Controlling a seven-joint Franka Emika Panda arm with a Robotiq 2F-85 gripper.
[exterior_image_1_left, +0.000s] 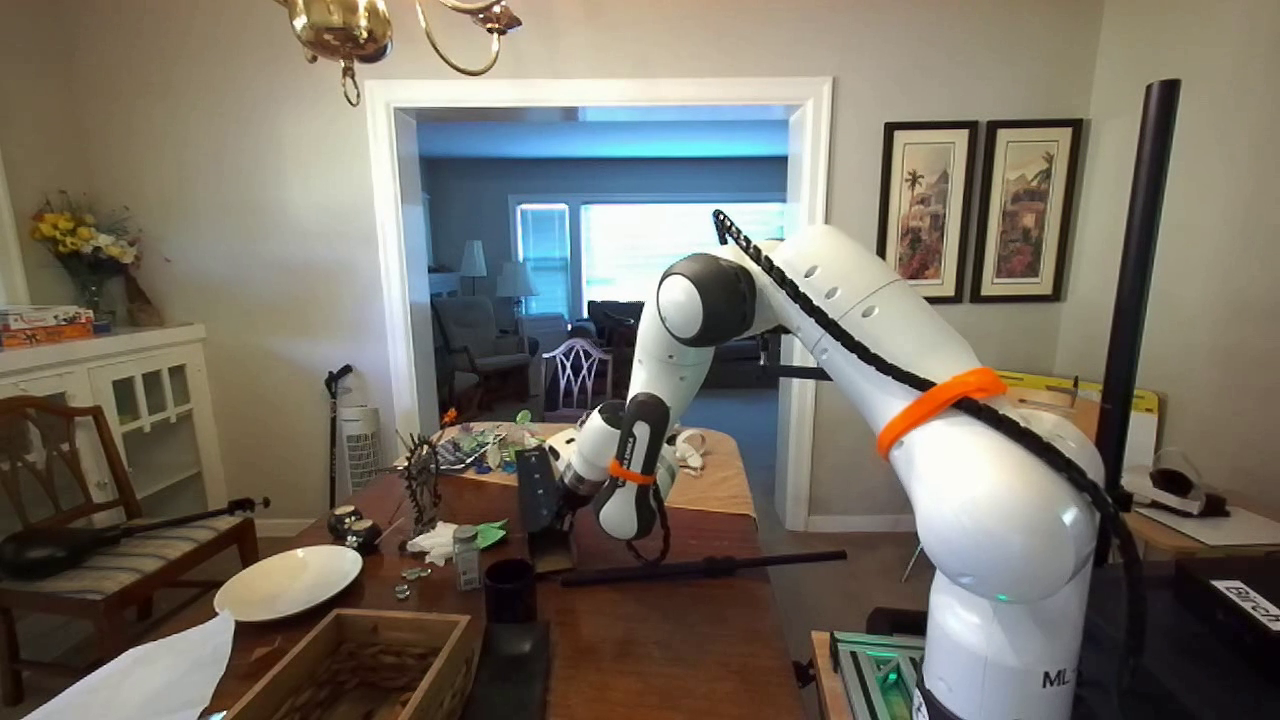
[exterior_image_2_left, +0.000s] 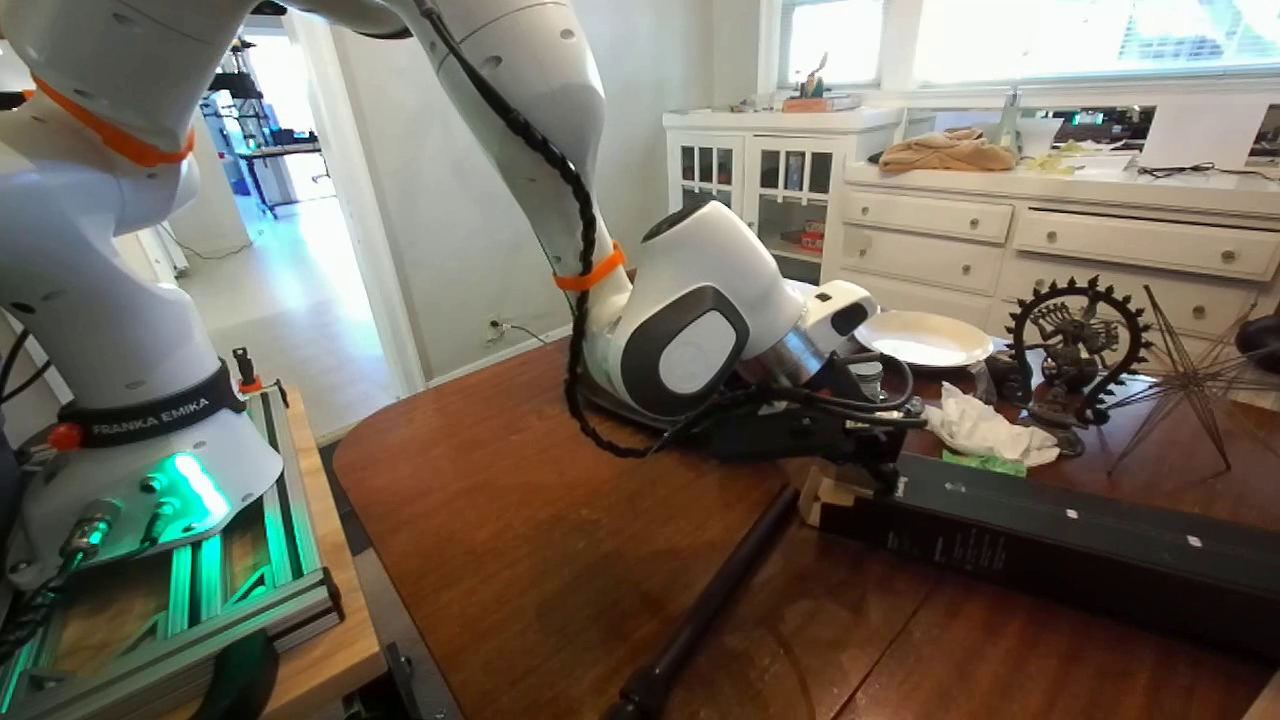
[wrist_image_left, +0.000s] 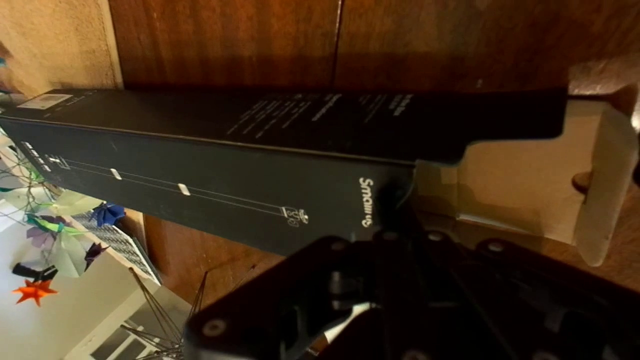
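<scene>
At the mouth of the long black box, right where its card flap juts out, I see the claw with its fingers drawn together, narrow. My guess is that the step in hand is work on the rim of that mouth. The next move seems to call for making sure whether the rim is gripped, and for a gentle touch, since thin card could buckle. The claw's tips are at the edge of the box's side wall, touching or very nearly; it is dark on dark, and I cannot tell whether any card is pinched between them. The box lies on the tabletop, its length running away from the claw on one side, the flap reaching out on the other. Near the box's mouth lies a dark pole. Past the box's long side are a crumpled white sheet and a spiked metal statue.
</scene>
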